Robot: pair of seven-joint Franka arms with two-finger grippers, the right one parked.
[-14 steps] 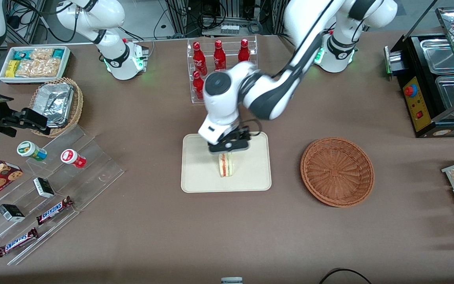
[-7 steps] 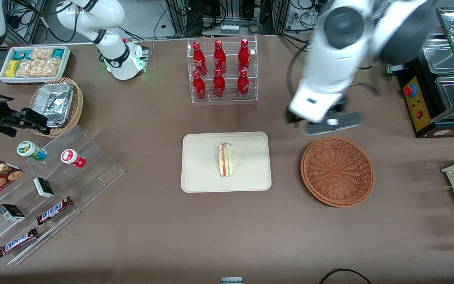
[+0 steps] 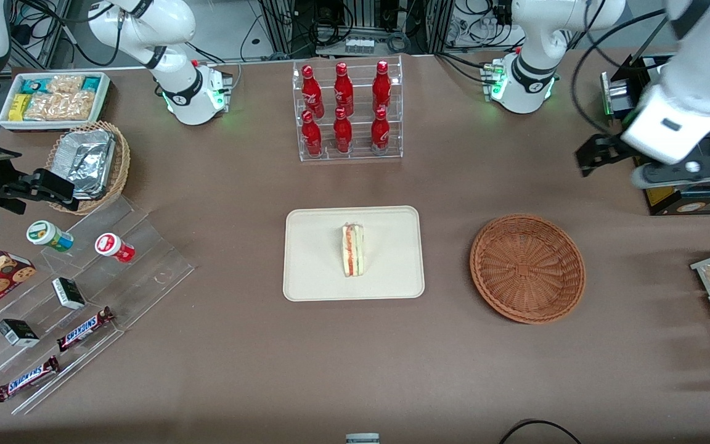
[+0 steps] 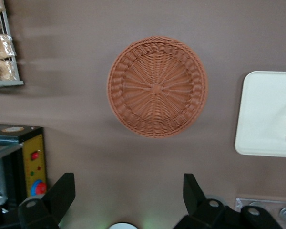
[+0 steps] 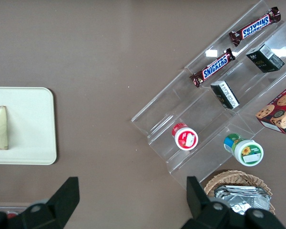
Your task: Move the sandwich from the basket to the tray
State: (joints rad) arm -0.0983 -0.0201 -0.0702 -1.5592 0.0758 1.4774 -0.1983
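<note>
While claw [image 4: 126, 198] hangs open, sandwich [image 3: 352, 249] on edge, lengthwise front-to-back

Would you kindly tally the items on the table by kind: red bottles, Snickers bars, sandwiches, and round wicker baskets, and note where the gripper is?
Red bottles: 6
Snickers bars: 2
Sandwich, on the tray: 1
Wicker baskets: 2, the reddish-brown basket and the tan basket holding foil trays
Total: 11
The gripper hangs open above the table's working-arm end, holding nothing.

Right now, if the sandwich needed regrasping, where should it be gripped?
Across its two bread faces, from above: the sandwich stands on edge on the tray, filling edge up, faces clear. The pincer, open, hangs toward the working arm's end, away from the basket.
</note>
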